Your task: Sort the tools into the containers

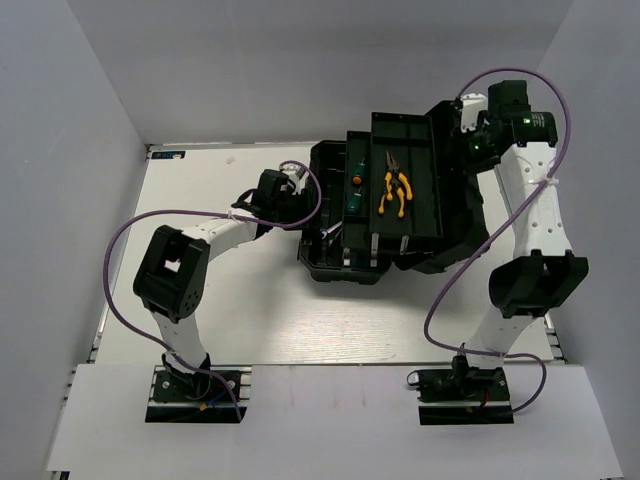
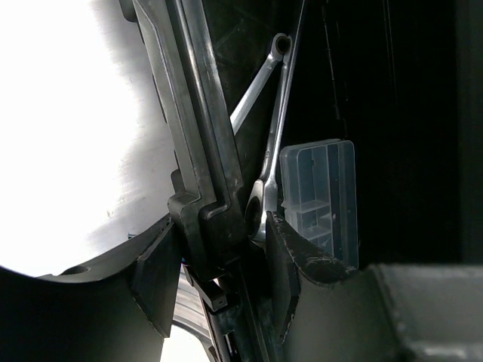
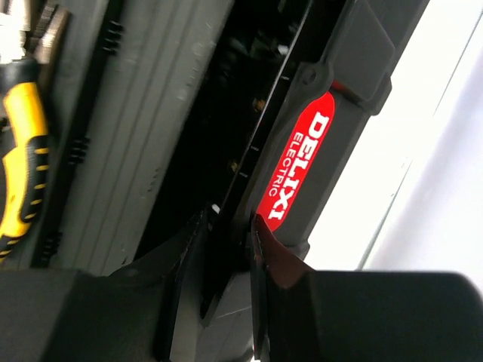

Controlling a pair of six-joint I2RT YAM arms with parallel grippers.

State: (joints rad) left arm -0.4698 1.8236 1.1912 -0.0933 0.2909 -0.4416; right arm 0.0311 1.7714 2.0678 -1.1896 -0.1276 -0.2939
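Nearest the arm bases, the white table (image 1: pixel 200 300) carries the black toolbox (image 1: pixel 330 255), which is standing open in the middle. The left gripper (image 2: pixel 219 260) is at the box's left side. Its fingers (image 2: pixel 155 283) are roughly half open and sit either side of the side wall, with the left one pressed against it, so it looks like it's holding that wall. Just past the fingers, down inside the box, two silver wrenches (image 2: pixel 256 84) lean crossed against the wall, and a little clear organiser box (image 2: pixel 321 196) is right beside them.

Further back there are green screwdriver handles (image 1: pixel 352 200) in a compartment just left of the long tray (image 1: pixel 425 180). The yellow-handled pliers (image 1: pixel 394 190) are lying in that tray.

Furthest away, the right gripper (image 3: pixel 223 256) is up at the back right of the box. Its fingers are fairly narrow and pinched on a thin black edge, right next to the handle with the red label (image 3: pixel 298 162).
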